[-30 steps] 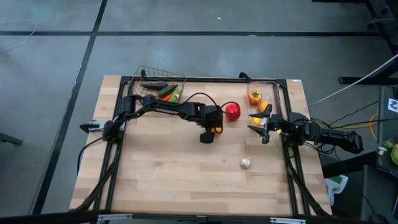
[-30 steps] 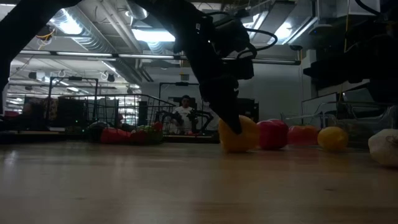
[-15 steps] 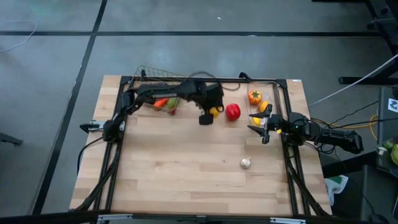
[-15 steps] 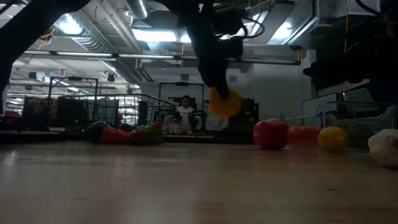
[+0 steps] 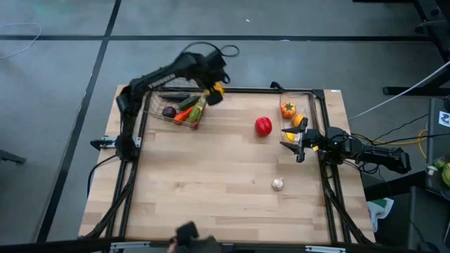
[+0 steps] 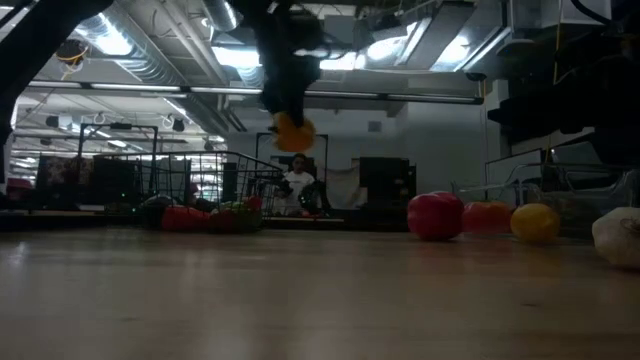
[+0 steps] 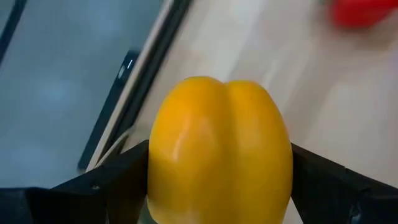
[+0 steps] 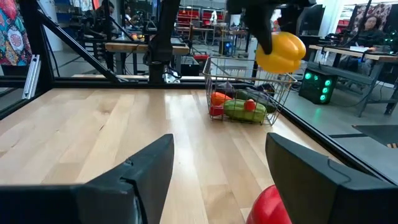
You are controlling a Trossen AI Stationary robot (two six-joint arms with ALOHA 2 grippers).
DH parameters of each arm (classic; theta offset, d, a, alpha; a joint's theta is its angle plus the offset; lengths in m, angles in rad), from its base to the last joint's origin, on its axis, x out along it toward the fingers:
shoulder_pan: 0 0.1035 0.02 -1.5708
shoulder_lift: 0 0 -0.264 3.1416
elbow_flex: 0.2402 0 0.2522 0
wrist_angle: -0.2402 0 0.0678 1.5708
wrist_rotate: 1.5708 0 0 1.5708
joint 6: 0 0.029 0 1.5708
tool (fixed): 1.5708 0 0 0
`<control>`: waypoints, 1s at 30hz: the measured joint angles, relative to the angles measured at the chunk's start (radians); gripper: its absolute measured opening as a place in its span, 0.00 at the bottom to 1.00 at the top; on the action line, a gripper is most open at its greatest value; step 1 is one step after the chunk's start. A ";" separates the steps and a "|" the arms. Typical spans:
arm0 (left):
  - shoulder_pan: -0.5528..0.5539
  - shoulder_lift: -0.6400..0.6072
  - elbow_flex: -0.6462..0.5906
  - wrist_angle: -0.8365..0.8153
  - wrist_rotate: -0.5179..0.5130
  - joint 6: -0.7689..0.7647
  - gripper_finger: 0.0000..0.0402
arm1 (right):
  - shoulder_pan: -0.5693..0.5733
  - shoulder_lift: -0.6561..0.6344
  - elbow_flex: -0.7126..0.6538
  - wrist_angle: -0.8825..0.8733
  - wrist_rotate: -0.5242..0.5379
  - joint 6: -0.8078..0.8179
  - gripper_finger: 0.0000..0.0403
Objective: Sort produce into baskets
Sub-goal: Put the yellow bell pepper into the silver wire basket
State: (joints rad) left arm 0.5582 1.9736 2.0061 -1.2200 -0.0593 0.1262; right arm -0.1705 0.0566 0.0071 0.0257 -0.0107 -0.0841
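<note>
In the high view my left gripper (image 5: 211, 88) hangs at the far edge of the table, just right of the dark wire basket (image 5: 177, 107), shut on a yellow toy pepper (image 5: 218, 91). The basket holds green, orange, red and purple produce. A red pepper (image 5: 263, 126) and a white garlic bulb (image 5: 278, 184) lie on the bare wood. The clear bin (image 5: 313, 105) at the far right holds an orange piece (image 5: 287, 109) and a yellow one. My right gripper (image 5: 292, 143) waits open at the table's right side, level. My left gripper pinches the yellow pepper's two opposite sides (image 7: 163, 168) between its two fingers (image 7: 118, 177). The fingers come from above, slanting steeply down. The pepper (image 6: 293, 132) hangs below them, lifted well clear of the table.
A black metal frame (image 5: 239, 89) runs along the table's far and side edges. The middle and near wood is bare apart from the garlic. In the low view a person (image 6: 297, 185) sits in the room beyond the table.
My left gripper has lifted the yellow pepper off the table beside the red pepper and carried it up and toward the far left, to just beside the wire basket, rolling as it went. The red pepper has stayed where it was.
</note>
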 joint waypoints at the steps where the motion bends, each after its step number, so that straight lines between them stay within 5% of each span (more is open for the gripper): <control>1: 0.020 -0.004 -0.001 -0.018 -0.002 -0.014 0.80 | 0.000 0.000 0.000 0.000 0.000 0.000 0.63; 22: 0.164 -0.006 -0.005 -0.175 -0.007 -0.123 0.80 | 0.000 0.000 0.000 -0.001 0.000 0.000 0.63; 30: 0.156 -0.044 -0.200 -0.088 -0.014 -0.146 0.80 | 0.000 0.000 0.000 -0.001 0.000 0.000 0.63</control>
State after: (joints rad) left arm 0.7140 1.9299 1.8063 -1.3085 -0.0731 -0.0200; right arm -0.1707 0.0566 0.0071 0.0250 -0.0109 -0.0841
